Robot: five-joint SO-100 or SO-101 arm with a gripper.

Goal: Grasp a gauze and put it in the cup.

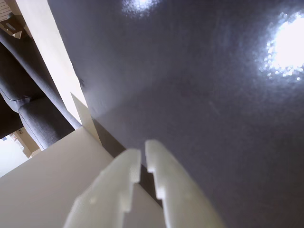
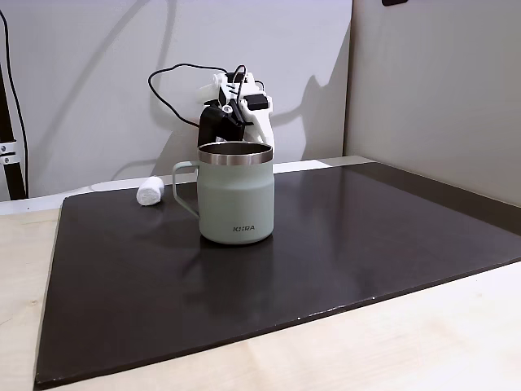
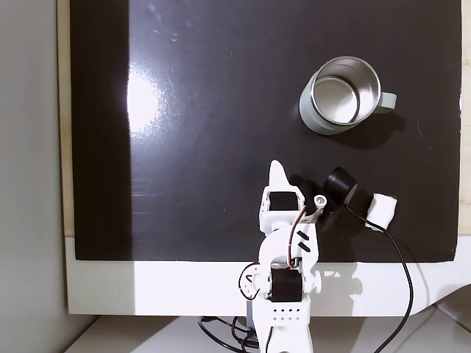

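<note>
Right now your hand is sitting with its two white fingers nearly together, just a thin slit between them, clamped on nothing and pointing at the bare dark mat. That mat is covering most of the pale surface, and glare is bouncing off it at about ten o'clock from the hand in the fixed view from above. A black cable is trailing past the gauze toward the base. The gauze is lying on the mat at roughly four o'clock from the hand, apart from it. The cup is standing upright at one o'clock, well apart, handle pointing toward three o'clock.
</note>
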